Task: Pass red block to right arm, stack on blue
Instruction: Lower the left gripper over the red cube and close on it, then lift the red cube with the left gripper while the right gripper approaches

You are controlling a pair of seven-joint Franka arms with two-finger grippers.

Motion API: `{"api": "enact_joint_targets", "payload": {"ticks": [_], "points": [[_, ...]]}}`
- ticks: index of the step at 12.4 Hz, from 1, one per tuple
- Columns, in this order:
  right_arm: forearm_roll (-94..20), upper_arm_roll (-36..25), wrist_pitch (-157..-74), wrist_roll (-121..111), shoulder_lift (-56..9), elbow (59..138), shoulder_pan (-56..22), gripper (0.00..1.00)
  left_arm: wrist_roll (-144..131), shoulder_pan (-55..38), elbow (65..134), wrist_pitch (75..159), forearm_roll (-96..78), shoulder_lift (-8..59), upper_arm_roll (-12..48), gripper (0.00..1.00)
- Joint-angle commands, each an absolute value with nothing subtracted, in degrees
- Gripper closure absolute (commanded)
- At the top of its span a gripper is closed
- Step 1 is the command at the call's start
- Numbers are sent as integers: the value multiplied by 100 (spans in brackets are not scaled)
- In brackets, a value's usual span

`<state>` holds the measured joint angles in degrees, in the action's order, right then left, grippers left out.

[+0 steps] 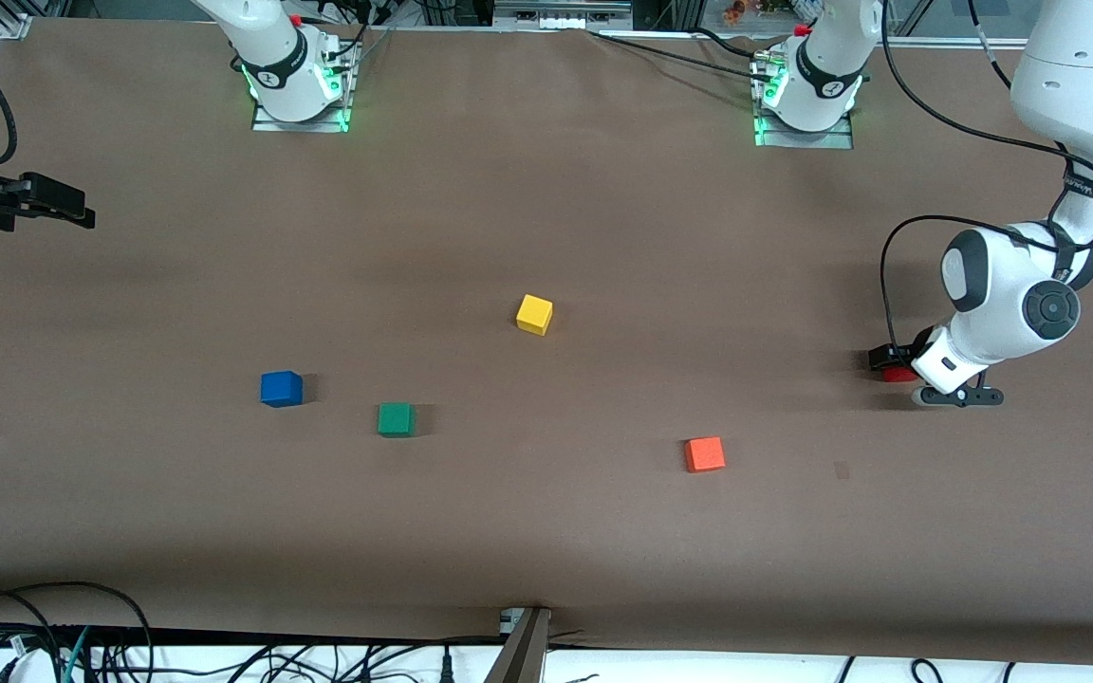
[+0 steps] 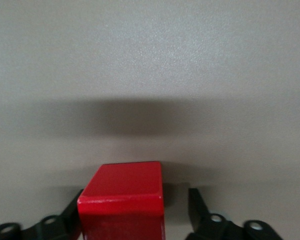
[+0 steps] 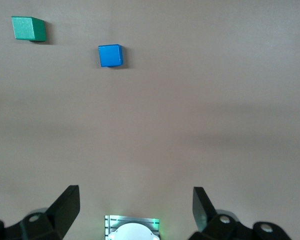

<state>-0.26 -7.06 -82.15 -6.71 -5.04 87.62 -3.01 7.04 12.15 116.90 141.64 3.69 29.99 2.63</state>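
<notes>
Red block point(image 2: 122, 200) on the surface point(image 1: 546, 531) at the left arm's end, between the spread fingers of the left hand point(image 2: 132, 220), one finger point(image 2: 65, 220) against its side, the other point(image 2: 200, 210) apart from it. Blue cube point(image 1: 281, 389) toward the right arm's end, green cube point(image 1: 396, 419) beside it, yellow cube point(image 1: 534, 314) and orange-red cube point(image 1: 704, 454) well apart. Right hand point(image 3: 135, 207) aloft at its own end, fingers apart, holding nothing.

White arms point(image 1: 1011, 304), blk joints, blk cables, green base LEDs.
</notes>
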Motion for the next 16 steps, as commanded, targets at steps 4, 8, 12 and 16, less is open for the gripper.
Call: {"api": "enact_joint_targets", "payload": {"ticks": [4,8,12,16], "points": [[0,-677,-8252,-738,-658,8604,-272,0,1036,1301,11637,14046,387,2892,325,100],[0,-659,-8332,-668,-799,8604,-334,0,2378,1345,11199,13292,-86,2497,526,100],[-53,-642,-8262,-721,-861,8613,-334,0,3942,1318,10636,12455,-1737,2496,650,97],[-61,-598,-8305,-677,-1089,8604,-474,0,5505,1345,10310,11839,-2933,2356,1159,98]]}}
